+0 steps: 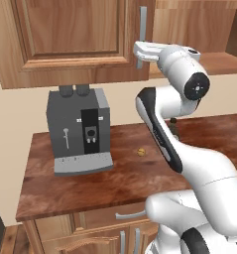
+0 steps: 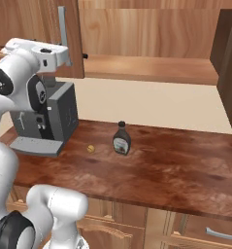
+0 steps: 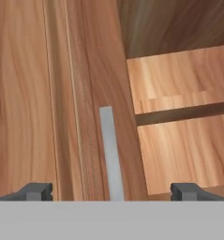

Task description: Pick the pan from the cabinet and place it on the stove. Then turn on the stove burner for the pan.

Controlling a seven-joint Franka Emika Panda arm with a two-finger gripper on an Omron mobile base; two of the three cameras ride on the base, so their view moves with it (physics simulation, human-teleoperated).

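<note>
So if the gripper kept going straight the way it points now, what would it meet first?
Most likely the grey bar handle of the closed cabinet door: it sits centred between the open gripper fingertips. How far ahead it lies is unclear.

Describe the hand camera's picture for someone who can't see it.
The open pincer points at the grey bar handle of a reddish-brown cabinet door, its two dark tips spread to either side. Right of the door, the open cabinet shows a plain wooden shelf.
</note>
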